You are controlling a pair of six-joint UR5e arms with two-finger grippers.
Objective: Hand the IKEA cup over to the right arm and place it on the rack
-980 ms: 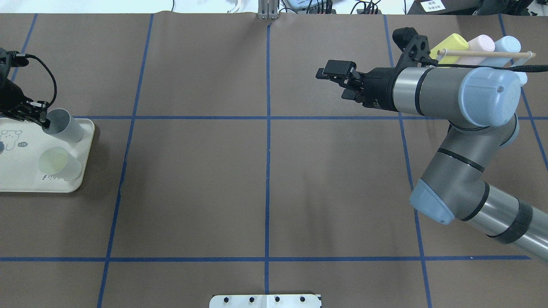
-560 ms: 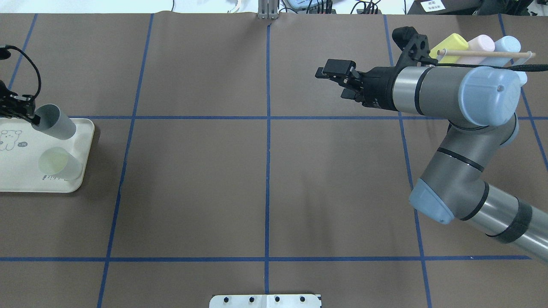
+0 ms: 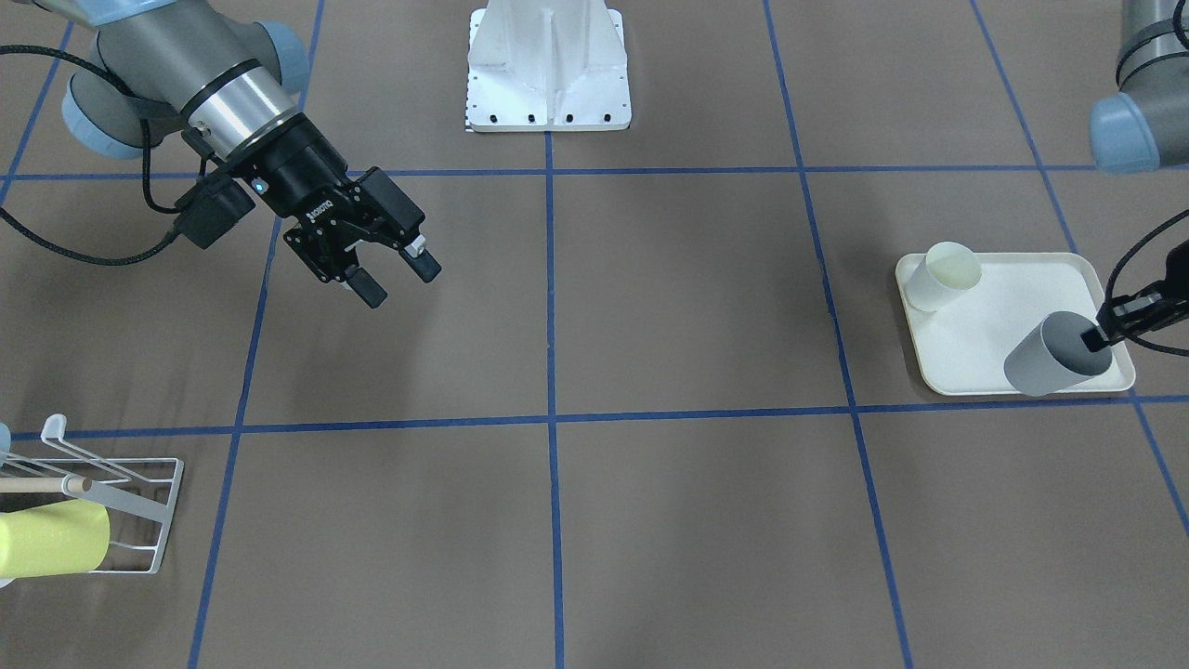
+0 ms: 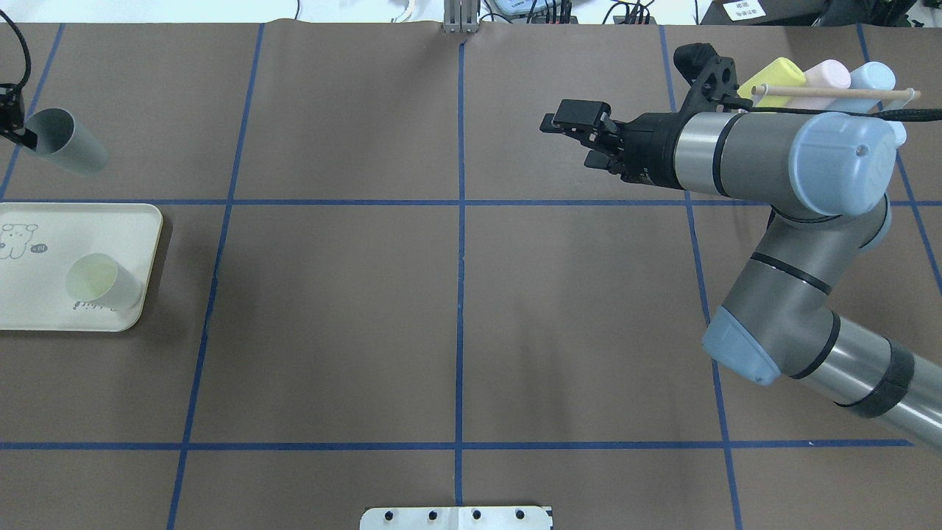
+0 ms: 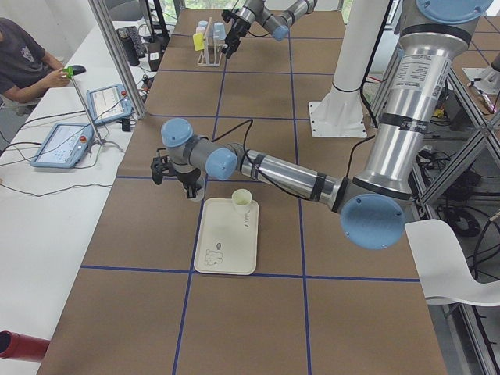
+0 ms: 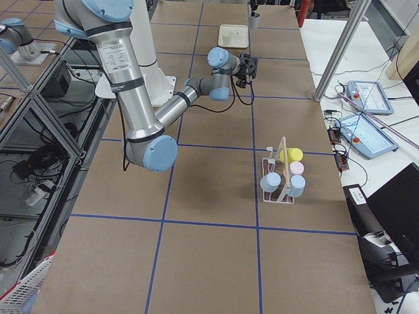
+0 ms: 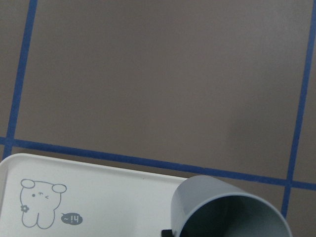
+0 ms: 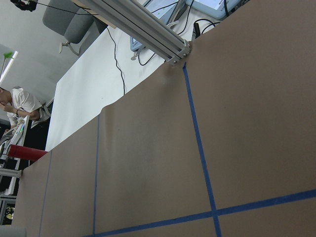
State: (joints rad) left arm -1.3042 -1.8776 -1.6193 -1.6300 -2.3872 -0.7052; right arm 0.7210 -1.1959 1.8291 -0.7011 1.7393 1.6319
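The IKEA cup [image 4: 68,143] is grey and hangs tilted in the air at the far left, beyond the tray. My left gripper [image 4: 18,131] is shut on its rim. In the front-facing view the cup [image 3: 1054,357] shows over the tray's near corner, with the left gripper [image 3: 1102,336] pinching its rim. The left wrist view shows the cup's open mouth [image 7: 228,209]. The right arm's gripper [image 4: 570,142] is open and holds nothing, above the table left of the rack [image 4: 833,93]. It also shows open from the front [image 3: 401,284]. The rack [image 3: 113,517] carries yellow, pink and blue cups.
A cream rabbit-print tray [image 4: 44,235] lies at the left with a pale yellow-green cup [image 4: 99,281] standing on it. The white robot base [image 3: 548,67] stands at the table's middle edge. A person [image 5: 23,61] sits at a side bench with tablets.
My left gripper has lifted the grey cup off the tray and carried it away from the robot, beyond the tray's far edge. The right arm has barely moved.
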